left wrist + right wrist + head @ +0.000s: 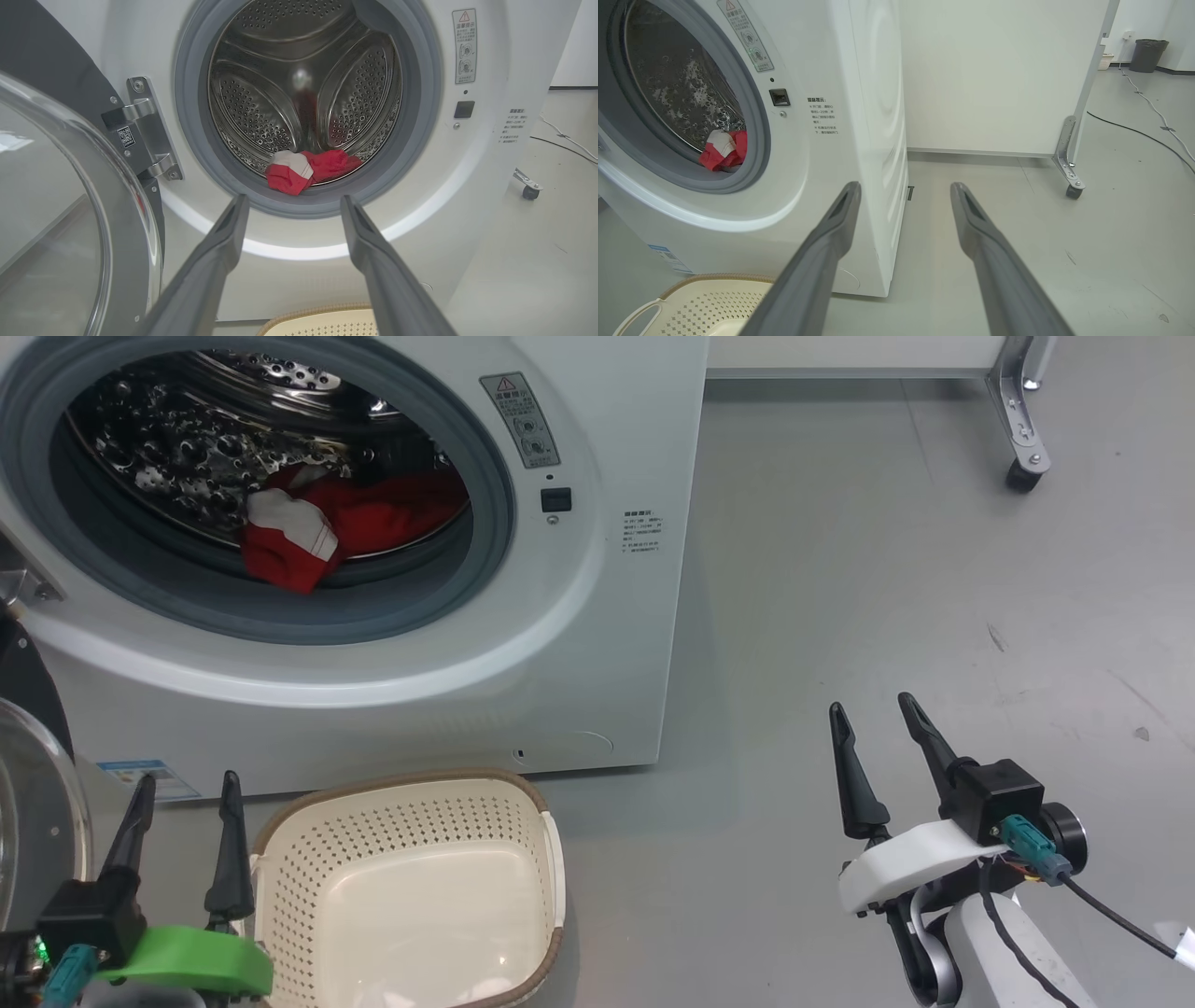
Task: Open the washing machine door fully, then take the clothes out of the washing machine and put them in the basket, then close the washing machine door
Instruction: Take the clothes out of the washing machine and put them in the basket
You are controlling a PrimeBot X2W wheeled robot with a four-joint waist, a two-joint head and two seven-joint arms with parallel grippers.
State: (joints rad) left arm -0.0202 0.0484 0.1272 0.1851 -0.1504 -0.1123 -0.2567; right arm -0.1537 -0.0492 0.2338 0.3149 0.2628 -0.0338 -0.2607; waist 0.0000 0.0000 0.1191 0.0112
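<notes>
The white washing machine [597,644] [486,196] [817,186] stands with its door [28,803] [56,210] swung out to the left. The red and white clothes [327,527] [310,170] [723,149] lie at the front of the steel drum. An empty cream basket [411,821] [322,324] [696,303] sits on the floor in front of the machine. My left gripper [187,782] [292,203] is open, low beside the basket and pointing at the drum. My right gripper [873,709] [906,189] is open over the bare floor, right of the machine.
A white panel on a castor foot [1025,457] [1071,186] stands behind the machine on the right. Cables [1148,116] run across the grey floor there, and a dark bin [1148,55] is far back.
</notes>
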